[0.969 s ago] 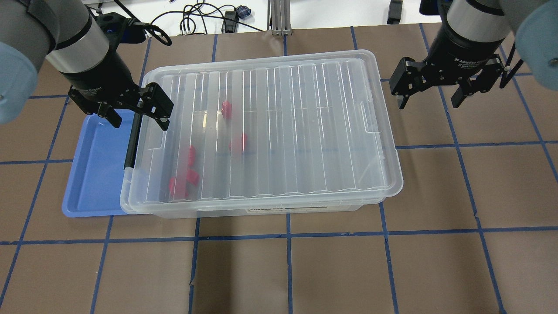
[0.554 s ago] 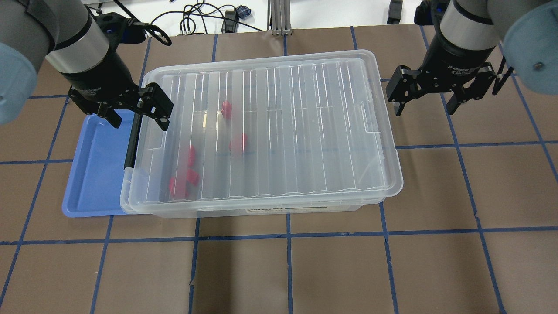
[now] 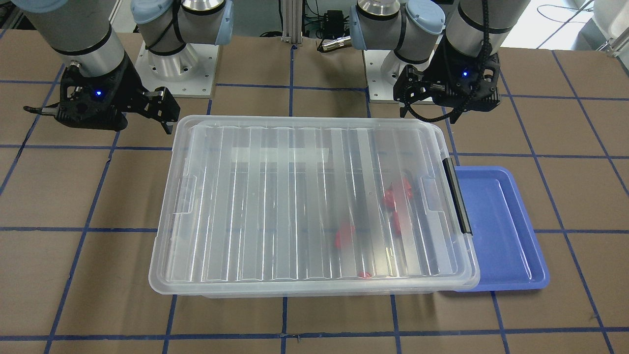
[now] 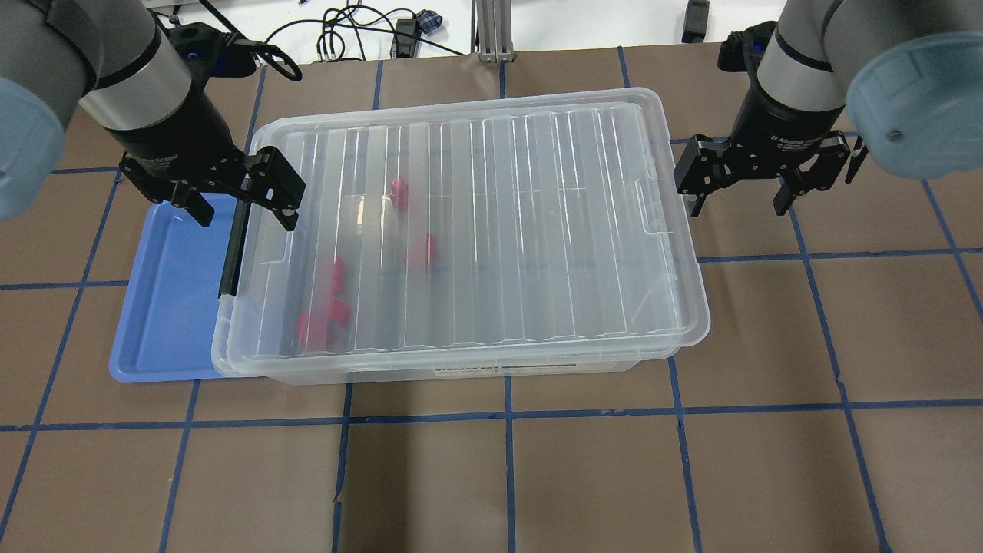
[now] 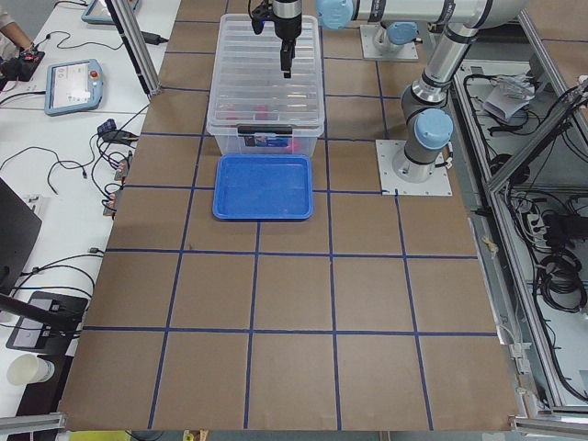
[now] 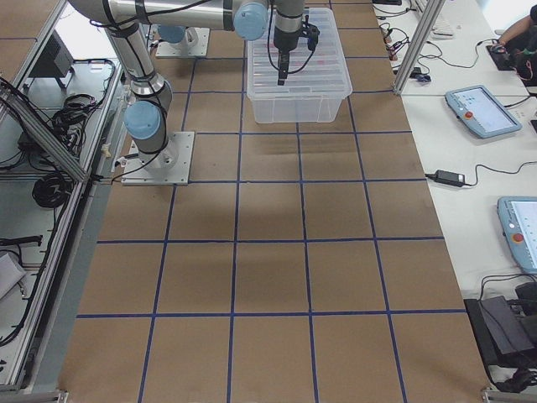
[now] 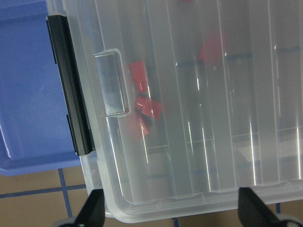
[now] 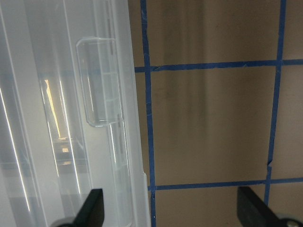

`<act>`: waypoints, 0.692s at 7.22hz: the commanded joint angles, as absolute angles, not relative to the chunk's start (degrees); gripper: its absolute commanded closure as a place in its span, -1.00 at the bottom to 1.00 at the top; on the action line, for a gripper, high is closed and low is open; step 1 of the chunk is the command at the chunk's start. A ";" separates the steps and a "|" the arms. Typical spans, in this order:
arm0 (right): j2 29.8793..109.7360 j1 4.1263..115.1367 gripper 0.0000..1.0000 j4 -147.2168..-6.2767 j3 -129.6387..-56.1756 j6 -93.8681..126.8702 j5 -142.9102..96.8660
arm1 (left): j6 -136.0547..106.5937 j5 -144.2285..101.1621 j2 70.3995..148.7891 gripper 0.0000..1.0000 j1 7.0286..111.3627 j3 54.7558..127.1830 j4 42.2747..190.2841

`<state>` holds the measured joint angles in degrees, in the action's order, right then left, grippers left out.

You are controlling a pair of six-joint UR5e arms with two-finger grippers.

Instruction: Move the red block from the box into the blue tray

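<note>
Both hands are spread wide with nothing in them: the left hand [image 4: 248, 221] hangs over the latch bar [image 4: 233, 246] end of the box [image 4: 345, 375], and the right hand [image 4: 737, 209] is over bare worktop [image 4: 845, 322] just beside the other end. The lid [image 4: 499, 230] is on, with the red blocks [image 4: 418, 251] inside and the blue tray [image 4: 165, 307] right at the latch end. The left wrist cam shows blocks clumped near the latch, while the right wrist cam only gets lid and worktop. The sticker [image 4: 491, 369] on the box's side is too small to read.
</note>
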<state>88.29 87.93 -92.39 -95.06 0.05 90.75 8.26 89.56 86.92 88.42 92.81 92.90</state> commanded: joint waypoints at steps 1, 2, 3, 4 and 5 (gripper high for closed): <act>85.96 87.98 -1.00 -96.84 -95.18 -0.18 90.88 | 8.26 89.56 86.92 -1.00 88.42 92.81 92.90; 85.26 87.98 -1.00 -96.86 -95.19 0.00 90.97 | 8.17 89.56 87.01 -1.00 88.42 92.81 92.90; 84.82 87.98 -1.00 -96.94 -95.19 -0.09 90.79 | 8.17 89.56 87.10 -1.00 88.42 92.81 92.90; 83.86 87.98 -1.00 -98.25 -95.10 -0.35 90.53 | 8.17 89.56 87.36 -1.00 88.42 92.81 92.90; 82.89 87.98 -1.00 -102.44 -95.18 -0.35 90.88 | 8.17 89.56 87.36 -1.00 88.42 92.73 92.81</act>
